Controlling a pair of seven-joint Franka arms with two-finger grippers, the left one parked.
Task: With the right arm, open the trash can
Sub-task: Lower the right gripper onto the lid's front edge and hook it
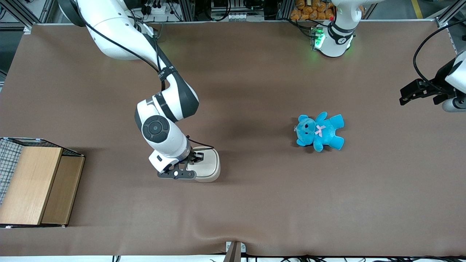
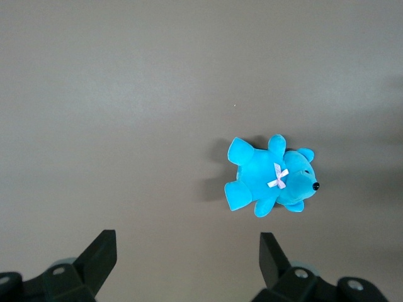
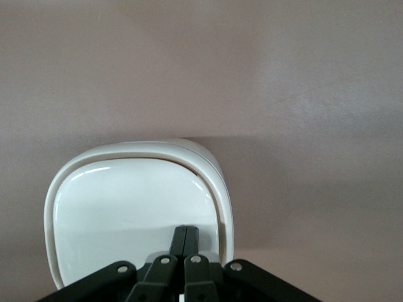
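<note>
Under closed claw point(image 3: 185, 242): trash can point(image 3: 126, 201).

Glossy smooth plastic trash can point(image 3: 126, 201), matt brown table cover point(image 1: 255, 83), plush teddy point(image 1: 320, 131)

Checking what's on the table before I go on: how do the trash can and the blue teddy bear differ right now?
The trash can is cream-white, smooth and hard-looking; the teddy bear is bright blue plush with a pink bow. The trash can stands upright with its lid down; the teddy bear lies flat. The gripper, fingers shut, sits over the trash can's lid, while the teddy bear lies untouched toward the parked arm's end. Both rest on the brown table and look similar in size.
</note>
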